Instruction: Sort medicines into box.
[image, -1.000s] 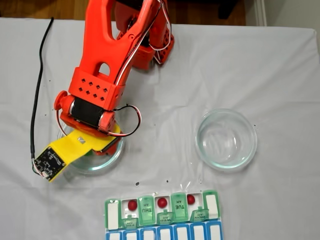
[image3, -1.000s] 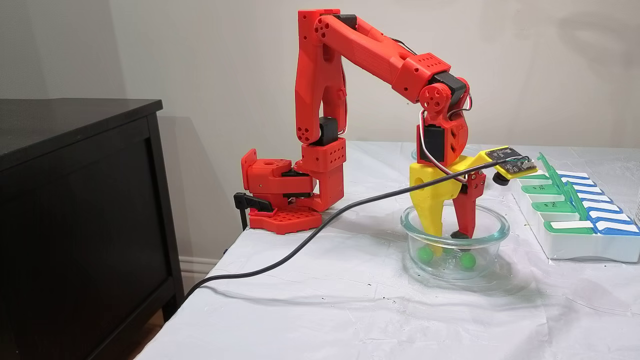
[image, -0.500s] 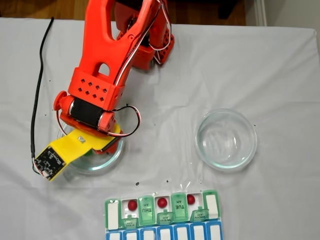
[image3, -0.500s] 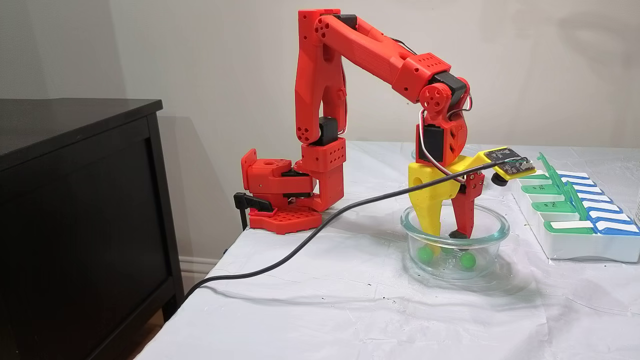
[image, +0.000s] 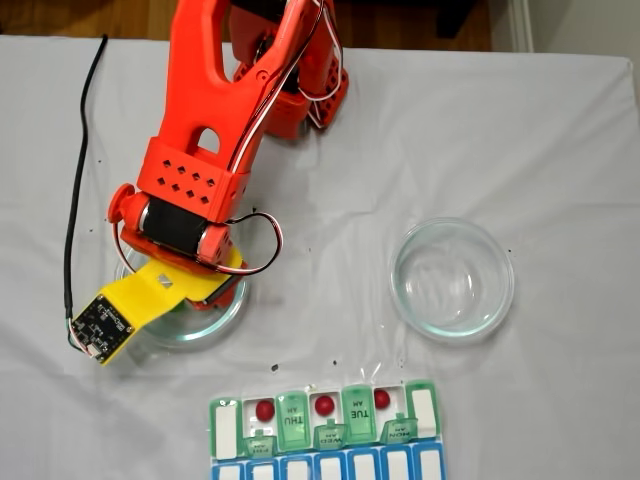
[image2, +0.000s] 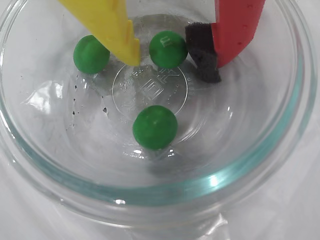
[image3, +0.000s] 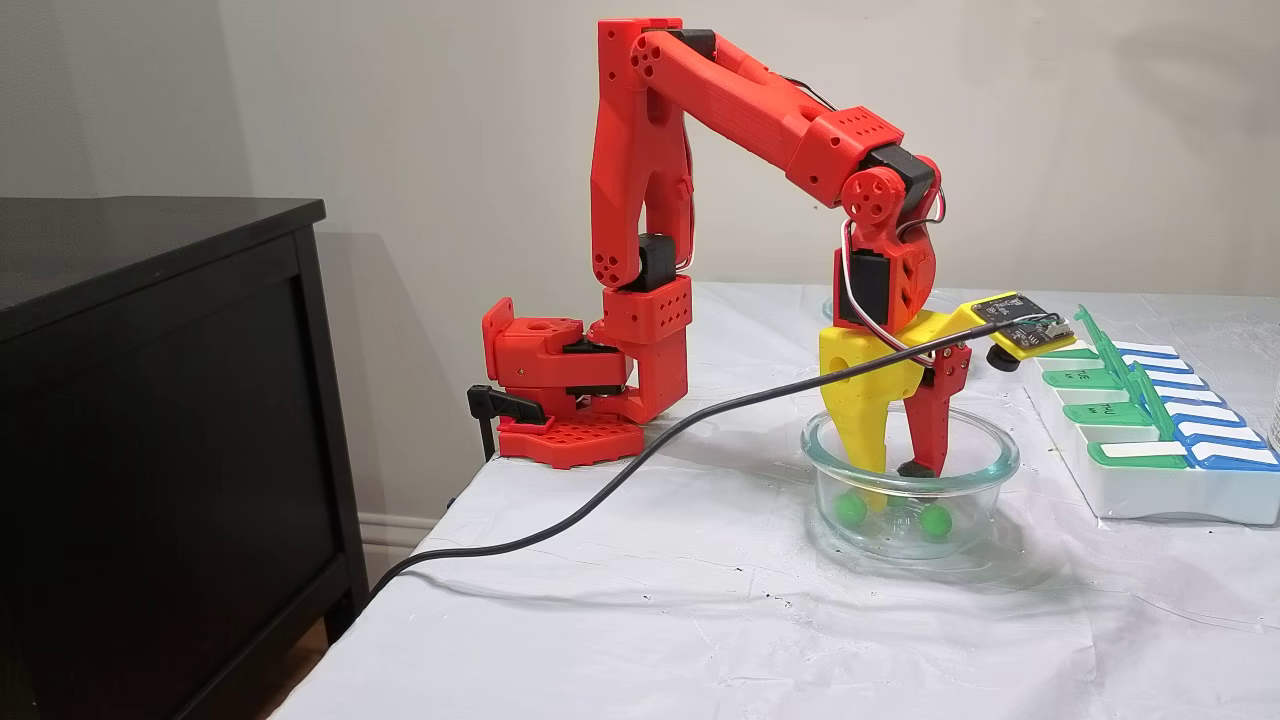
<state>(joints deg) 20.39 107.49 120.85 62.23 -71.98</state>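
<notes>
- We see our gripper (image2: 170, 57), one yellow plastic finger and one red finger with a black foam pad, lowered into the round clear glass dish (image2: 280, 150); its fingers stand apart, with nothing clamped.
- Between the fingertips sits one small round green pill (image2: 168, 49), close beside the yellow tip and the black pad; whether either touches it we cannot tell.
- Outside the yellow finger lies a second green pill (image2: 91, 54), and nearer the camera, below the fingertips, a third green pill (image2: 155, 127); that makes three green pills in this dish.
- Beyond the dish, in a fixed view from above, the flat weekly pill organizer with green and blue lids (image: 325, 428) holds three glossy red pills (image: 324, 405) in open compartments; a second, empty glass dish (image: 452, 278) stands well apart from the gripper.
- Our count: three green, three red, two dishes, one organizer.
- What could go wrong, as we judge it: the pill is round and the glass smooth, so an off-centre closing could squirt it sideways; the yellow tip might nudge the neighbouring pill; pressing too low could shove the dish.
</notes>
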